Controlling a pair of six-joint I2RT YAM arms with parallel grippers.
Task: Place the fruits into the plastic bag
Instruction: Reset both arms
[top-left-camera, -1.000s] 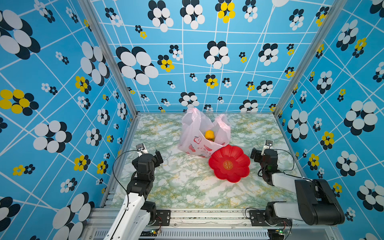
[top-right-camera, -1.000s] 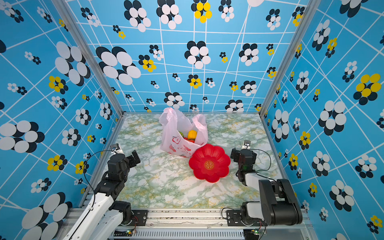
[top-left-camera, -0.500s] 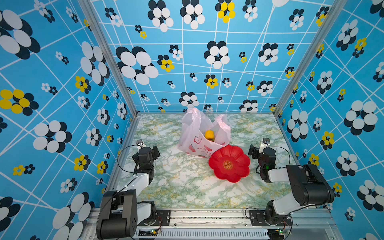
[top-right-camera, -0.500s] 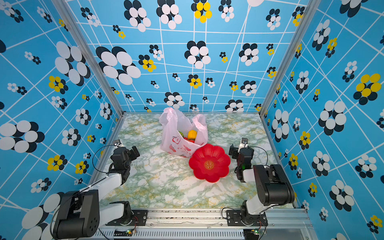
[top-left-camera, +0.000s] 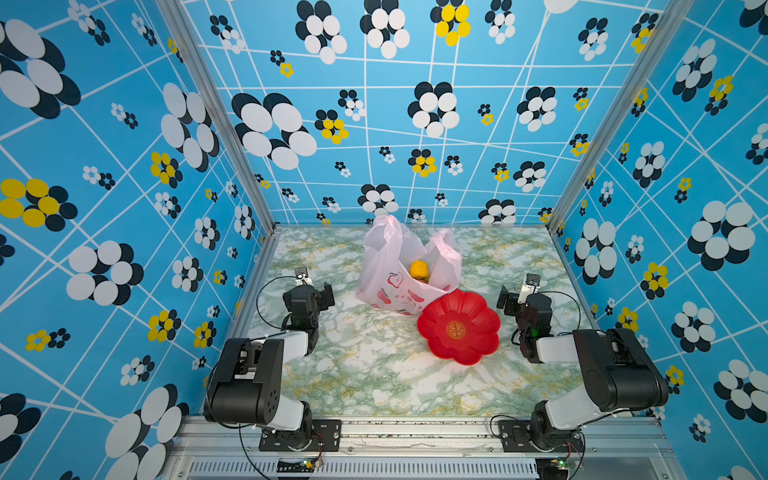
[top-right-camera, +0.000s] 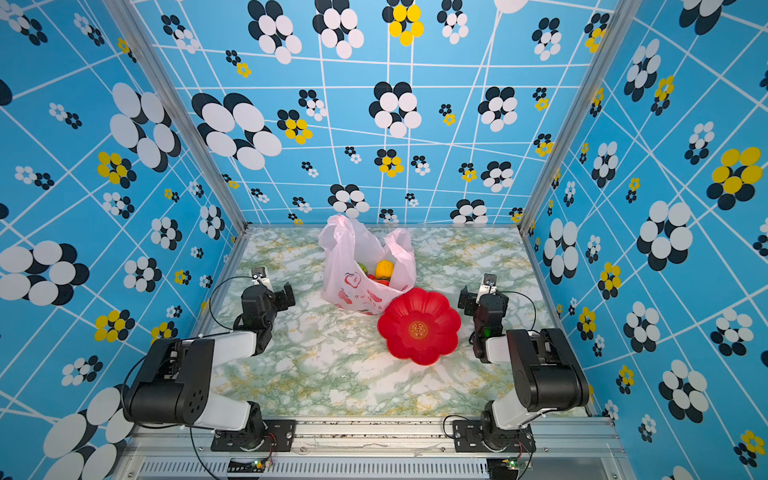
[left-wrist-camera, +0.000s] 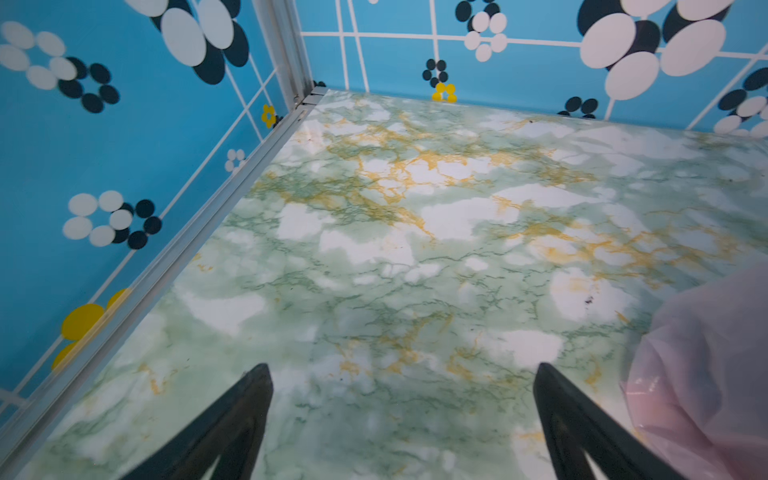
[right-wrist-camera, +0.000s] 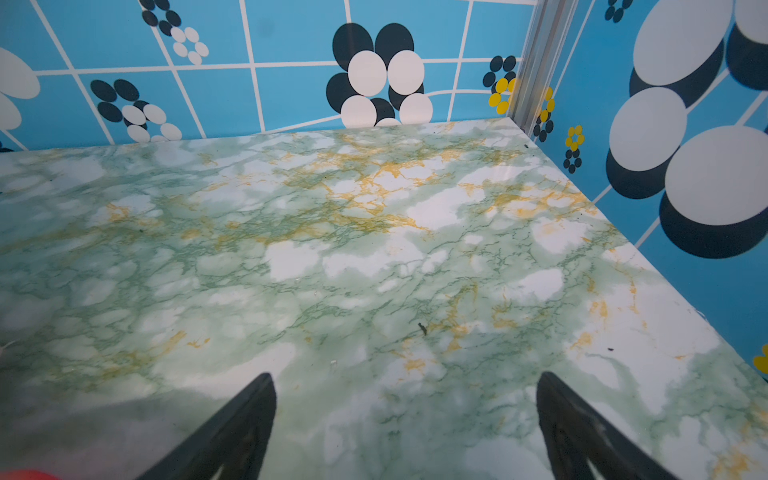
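Fruits (top-right-camera: 384, 269) are seen inside the bag (top-left-camera: 409, 270), which stands open-mouthed at centre frame in both top views; a yellow one is plain, with green and red glimpsed beside it. No fruit is seen loose on the surface (top-left-camera: 374, 374), and the plate (top-left-camera: 478, 316), lying against the bag's lower right edge, is bare. The task is judged complete or nearly so, though what lies deeper in the bag cannot be counted. The left claw (left-wrist-camera: 401, 368) is spread and empty over bare surface, left of the bag; in the wrist view the bag's pink film is seen just beside one finger (left-wrist-camera: 561, 407). The right claw (right-wrist-camera: 405, 376) is likewise spread and empty, right of the plate. The step in hand is judged to be parking, as both arms are folded low at the frame's sides. For this to be done well, the claws should be kept spread and clear of the bag, so that the thin film is not snagged and the bag tipped. The walls (top-left-camera: 124, 249) are noted close to both elbows.
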